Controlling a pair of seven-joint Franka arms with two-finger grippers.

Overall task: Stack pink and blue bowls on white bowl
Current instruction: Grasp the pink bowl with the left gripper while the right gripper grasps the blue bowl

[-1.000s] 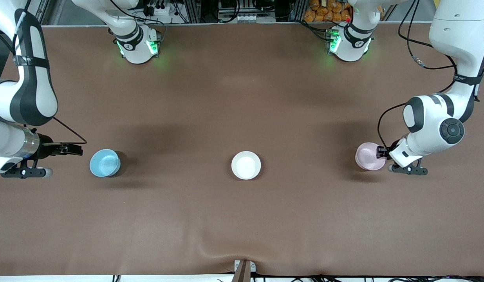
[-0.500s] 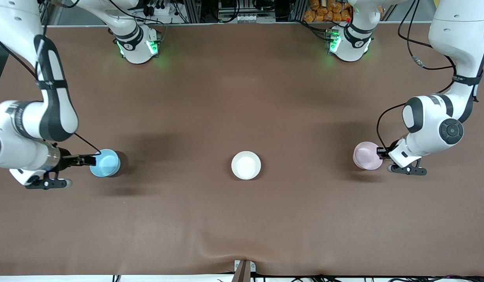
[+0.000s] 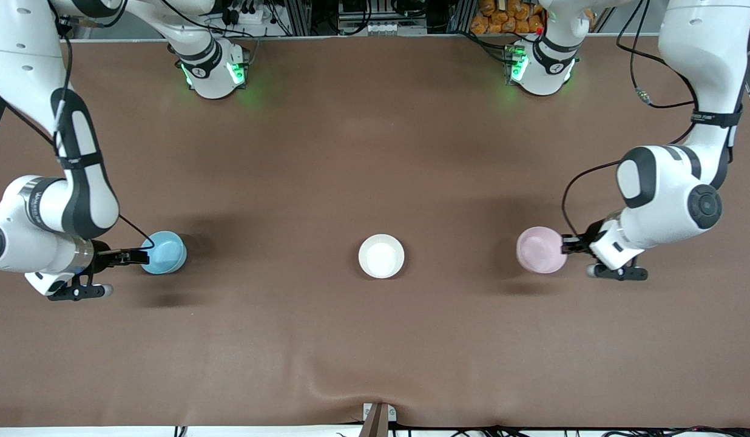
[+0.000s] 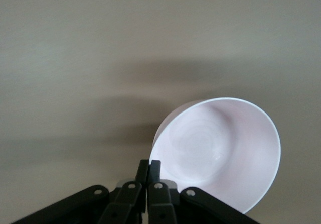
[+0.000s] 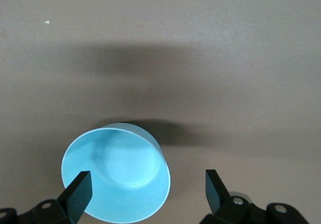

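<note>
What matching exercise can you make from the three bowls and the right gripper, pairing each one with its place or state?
1. pink bowl
2. blue bowl
3. white bowl
4. right gripper

A. alone at mid-table
B. open
C. pinched at the rim by the left gripper
D. at the right arm's end of the table

Pairs: 1-C, 2-D, 3-A, 4-B

A brown mat covers the surface, puckered into a wrinkle at 6 o'clock. A small bracket sits at that edge. Orange packets and cabling line the 12 o'clock edge.
</note>
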